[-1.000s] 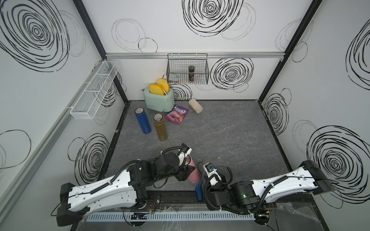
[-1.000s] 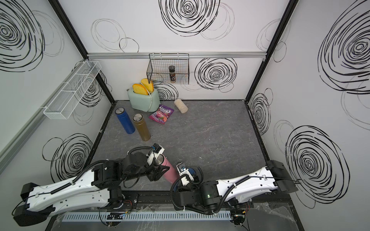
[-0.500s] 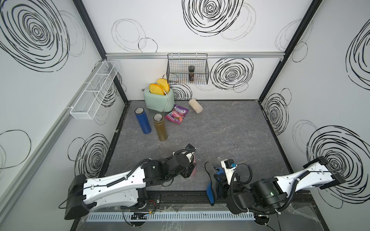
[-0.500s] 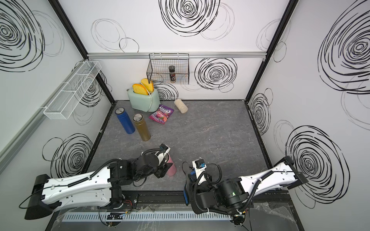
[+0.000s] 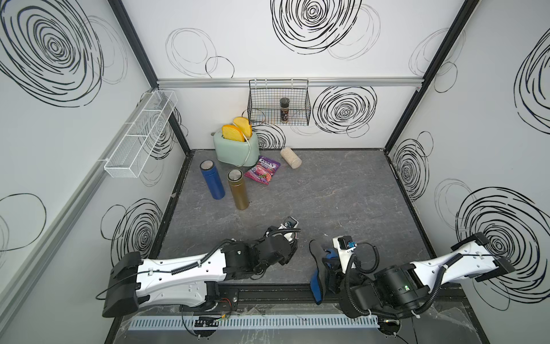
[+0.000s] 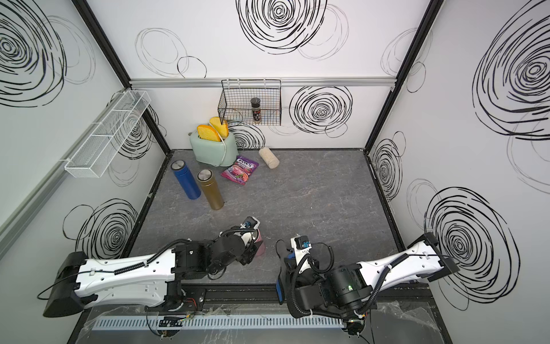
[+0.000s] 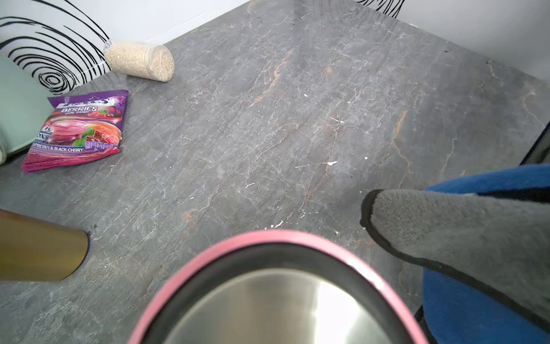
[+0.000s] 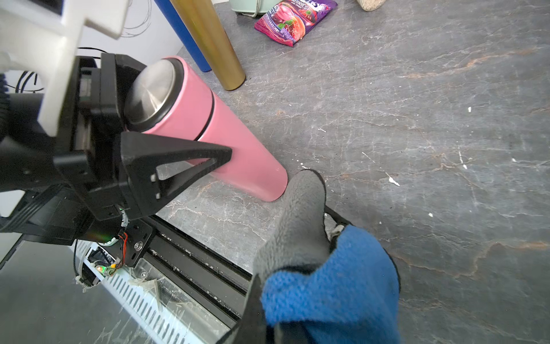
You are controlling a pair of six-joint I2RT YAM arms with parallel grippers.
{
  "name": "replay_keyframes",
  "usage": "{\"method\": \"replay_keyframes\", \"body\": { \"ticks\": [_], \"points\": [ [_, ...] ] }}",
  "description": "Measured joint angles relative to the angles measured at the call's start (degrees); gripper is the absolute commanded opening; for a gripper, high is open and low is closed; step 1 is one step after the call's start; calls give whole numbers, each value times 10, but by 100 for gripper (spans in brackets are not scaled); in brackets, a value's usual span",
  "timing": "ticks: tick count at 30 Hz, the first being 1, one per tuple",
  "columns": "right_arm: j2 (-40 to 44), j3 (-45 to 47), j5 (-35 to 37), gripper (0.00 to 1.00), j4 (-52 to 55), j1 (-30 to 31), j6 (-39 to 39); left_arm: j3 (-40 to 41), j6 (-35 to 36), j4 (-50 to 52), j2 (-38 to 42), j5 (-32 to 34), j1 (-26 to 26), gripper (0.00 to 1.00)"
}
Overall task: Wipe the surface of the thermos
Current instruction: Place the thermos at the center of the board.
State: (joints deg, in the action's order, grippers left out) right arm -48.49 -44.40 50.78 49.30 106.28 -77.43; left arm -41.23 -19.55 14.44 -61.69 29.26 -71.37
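Right wrist view: left tool (image 8: 214, 122) straddles pink thermos (image 8: 247, 160), grip unclear; right tool (image 8: 268, 329) pinches cloth (image 8: 312, 253).

Bright, even light with only soft shadows; glare whitens the top of the thermos (image 7: 324, 300), blurred close to the left wrist camera.

Pink thermos (image 6: 261, 248) mostly hidden beneath the left arm (image 6: 134, 271) in a top view.
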Motion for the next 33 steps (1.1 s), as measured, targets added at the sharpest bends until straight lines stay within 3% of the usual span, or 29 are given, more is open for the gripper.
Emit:
{"method": "replay_keyframes", "body": {
  "ticks": [3, 11, 18, 24, 33],
  "points": [
    [0, 1, 0, 0, 0, 0, -2, 18, 7, -22, 5, 14, 0, 99],
    [3, 14, -4, 0, 0, 0, -12, 121, 14, -129, 55, 48, 0, 98],
    [16, 32, -7, 0, -1, 0, -17, 254, 38, -338, 118, 36, 0, 98],
    [27, 37, -8, 0, -2, 0, -21, 294, 64, -474, 104, 8, -6, 98],
    [31, 49, -10, 0, -3, 0, -25, 332, 111, -656, 29, 17, -13, 98]
  ]
}}
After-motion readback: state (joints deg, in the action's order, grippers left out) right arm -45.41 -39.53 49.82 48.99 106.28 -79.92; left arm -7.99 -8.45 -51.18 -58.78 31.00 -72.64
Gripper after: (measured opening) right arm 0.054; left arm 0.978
